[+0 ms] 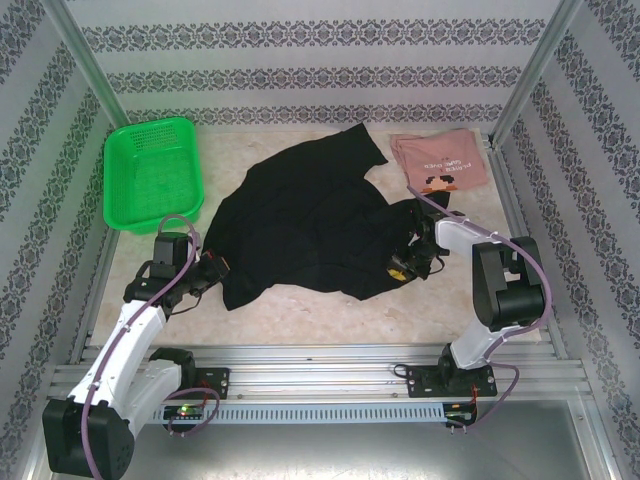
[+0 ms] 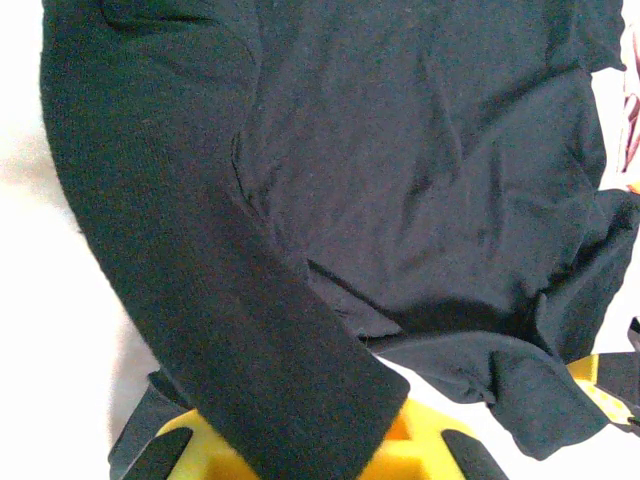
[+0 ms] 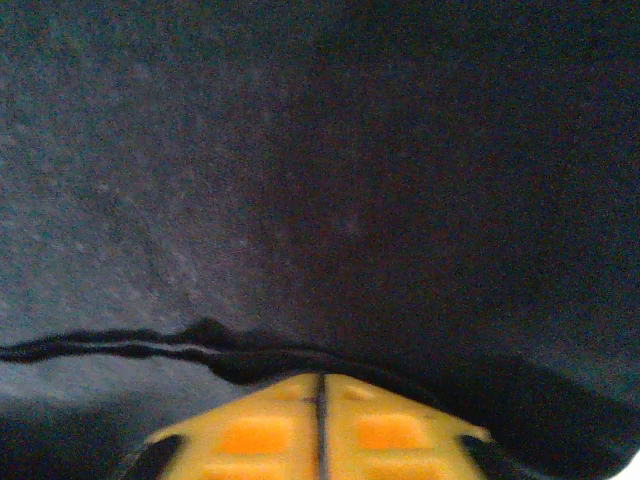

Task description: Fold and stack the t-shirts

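We see the black t-shirt [image 1: 310, 225] lying rumpled across the middle of the table [image 1: 300, 312], its long axis running from near left to far right. The left hand [image 1: 210, 268] sits at its near-left edge and the right hand [image 1: 405, 265] at its near-right edge. Both hands are closed, each apparently pinching black cloth. The shirt spreads away from them toward the far side. The right hand is nearer the folded pink t-shirt [image 1: 440, 160] in the far right corner.

Overhead rear view; wrist views close on black t-shirt [image 1: 300, 220]
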